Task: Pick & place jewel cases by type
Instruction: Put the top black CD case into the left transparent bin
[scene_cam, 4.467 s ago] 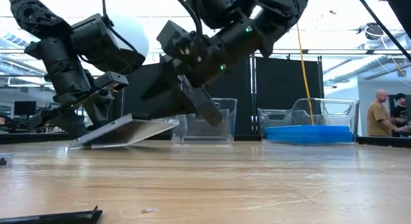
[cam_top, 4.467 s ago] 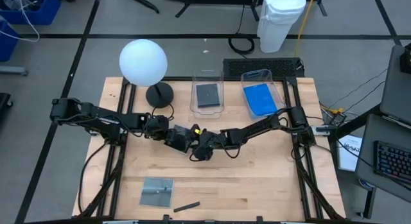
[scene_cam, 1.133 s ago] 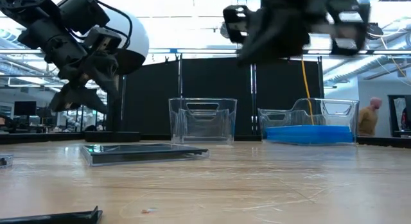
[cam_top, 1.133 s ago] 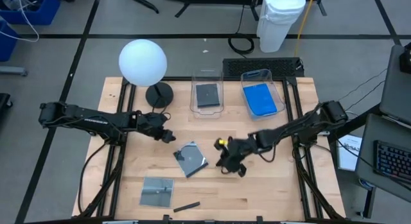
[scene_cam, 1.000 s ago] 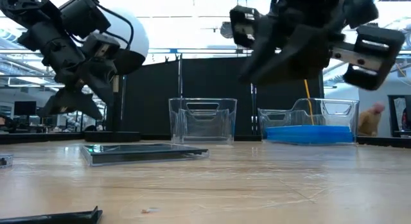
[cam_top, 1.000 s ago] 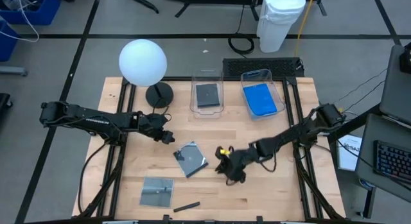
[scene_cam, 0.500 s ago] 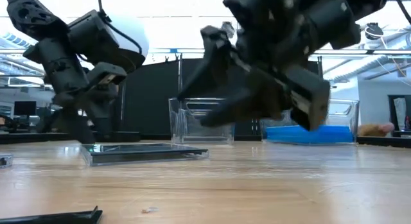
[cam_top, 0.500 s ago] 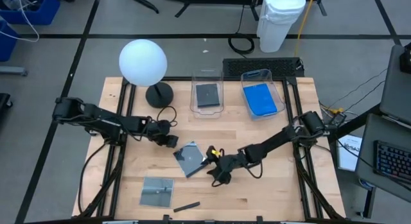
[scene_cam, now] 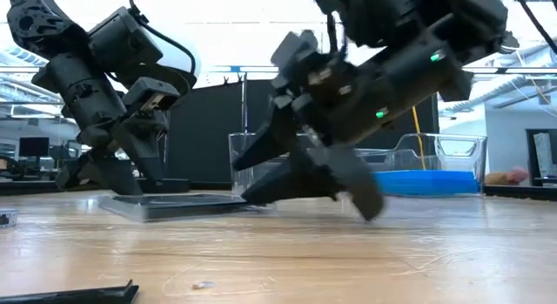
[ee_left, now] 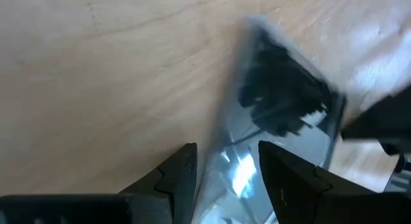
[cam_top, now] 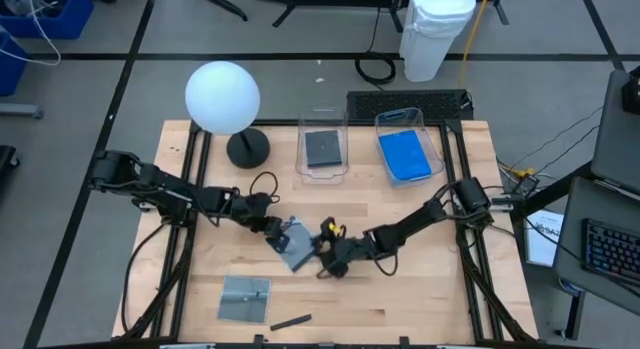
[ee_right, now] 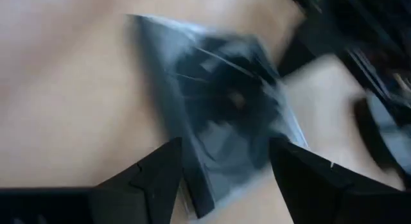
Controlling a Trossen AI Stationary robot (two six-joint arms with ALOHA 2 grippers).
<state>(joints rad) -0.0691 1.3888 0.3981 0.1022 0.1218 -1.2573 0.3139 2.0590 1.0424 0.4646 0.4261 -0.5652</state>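
A dark grey jewel case [cam_top: 297, 245] lies flat on the wooden table's middle; it also shows as a low slab in the low view [scene_cam: 174, 204]. My left gripper [cam_top: 272, 232] is open at its left corner, which sits between the fingers in the left wrist view [ee_left: 228, 150]. My right gripper [cam_top: 325, 257] is open at the case's right side, its fingers either side of that edge [ee_right: 225, 144]. A second grey case [cam_top: 245, 297] lies flat near the front edge. One dark case [cam_top: 323, 147] and blue cases [cam_top: 405, 154] lie in clear tubs at the back. My left gripper comes at the case's left corner [ee_left: 231, 166] slanting down from the table's left; I cannot tell whether its fingers touch it. My right gripper comes at the case's right edge [ee_right: 192, 179] slanting down from the right; blur hides whether it touches.
A white globe lamp [cam_top: 222, 96] on a dark round base stands at the back left. A small dark stick [cam_top: 290, 321] lies by the front edge. Two clear tubs [cam_top: 322, 124] stand side by side at the back.
My right gripper has swept down and toward the table's left, from right of the case to its right edge, tipping further downward. My left gripper has come down and toward the case's left corner.
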